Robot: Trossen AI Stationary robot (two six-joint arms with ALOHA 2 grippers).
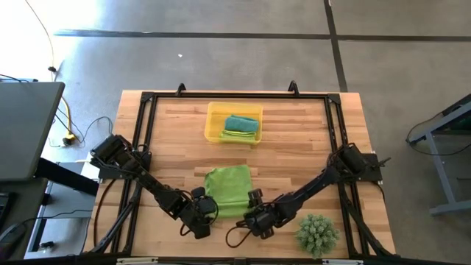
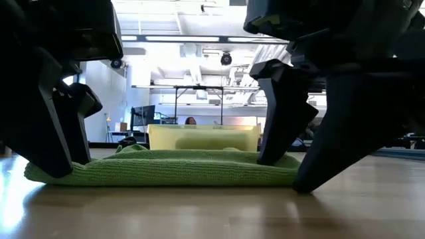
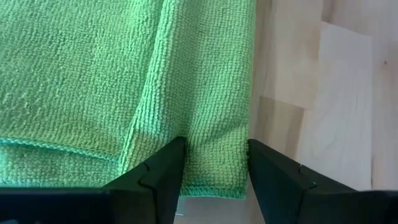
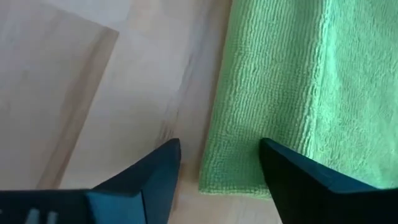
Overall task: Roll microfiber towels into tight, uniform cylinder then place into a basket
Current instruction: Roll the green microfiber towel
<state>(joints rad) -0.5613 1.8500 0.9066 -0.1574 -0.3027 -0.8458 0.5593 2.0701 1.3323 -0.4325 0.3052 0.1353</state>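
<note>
A lime-green microfiber towel (image 1: 228, 190) lies flat and folded on the middle of the table. Both grippers stand at its near edge, slanting down. My left gripper (image 1: 208, 212) is open at the near left corner (image 3: 239, 190). My right gripper (image 1: 252, 213) is open at the near right corner (image 4: 208, 183), which lies between its fingers. The yellow basket (image 1: 213, 129) stands behind the towel at the far middle. In it lie a teal towel (image 1: 241, 123) and a green towel (image 1: 237, 135). My left gripper comes from above, slanting down, with one fingertip on the towel at its near left corner and the other just beside its edge, over the bare wood. A strip of the folded cloth (image 3: 214, 155) lies flat between the open fingers, slack on the table. My right gripper straddles the near right corner from above. One fingertip (image 2: 273, 158) stands on the cloth just inside the side edge (image 4: 217, 137). The other fingertip (image 2: 307, 186) reaches the bare wood beside it. The towel lies flat there.
A spiky green plant (image 1: 318, 234) stands at the near right, close to my right arm. A black frame (image 1: 235, 96) runs around the work area. Bare wood lies between the towel and the basket.
</note>
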